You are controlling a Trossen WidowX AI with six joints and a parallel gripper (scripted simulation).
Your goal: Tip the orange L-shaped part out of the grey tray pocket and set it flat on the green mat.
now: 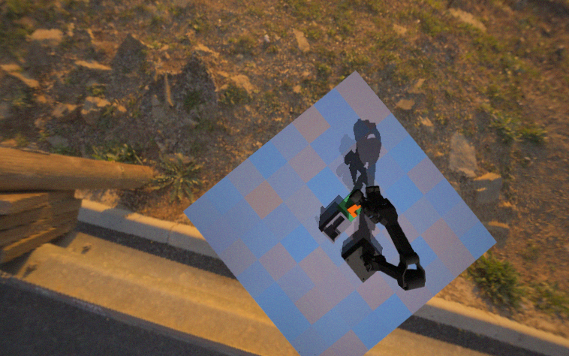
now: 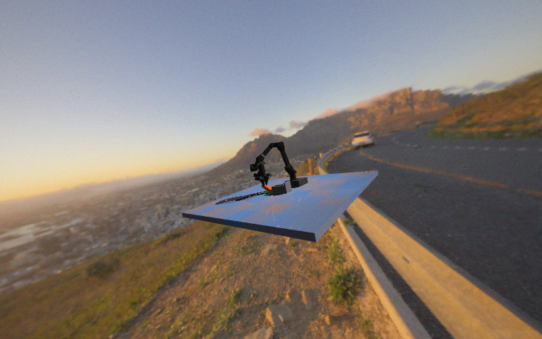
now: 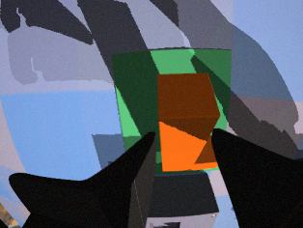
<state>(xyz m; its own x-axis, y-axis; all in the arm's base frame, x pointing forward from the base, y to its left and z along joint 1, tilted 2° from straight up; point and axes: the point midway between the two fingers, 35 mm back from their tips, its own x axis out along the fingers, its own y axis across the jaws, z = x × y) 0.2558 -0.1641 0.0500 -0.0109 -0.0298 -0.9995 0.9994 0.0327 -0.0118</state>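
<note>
The orange part (image 1: 353,209) (image 2: 267,188) (image 3: 182,97) is out of the tray and over the green mat (image 1: 343,205) (image 3: 174,62). In the exterior view it slants, its upper end at the fingers and its lower end down by the mat near the tray. Whether it touches the mat is too small to tell. My gripper (image 2: 264,184) (image 3: 183,136) is slightly open around the part. The wrist view shows a thin gap at the left finger; contact at the right finger is unclear. The grey tray (image 2: 282,187) (image 3: 182,195) stands beside the mat, its pocket empty in the top view.
The arm's dark base (image 1: 359,257) (image 2: 299,182) stands close behind the tray. Arm shadows fall across the mat and the blue and mauve checkered table top (image 1: 293,310) (image 2: 247,217). The table's edges lie well away from the mat.
</note>
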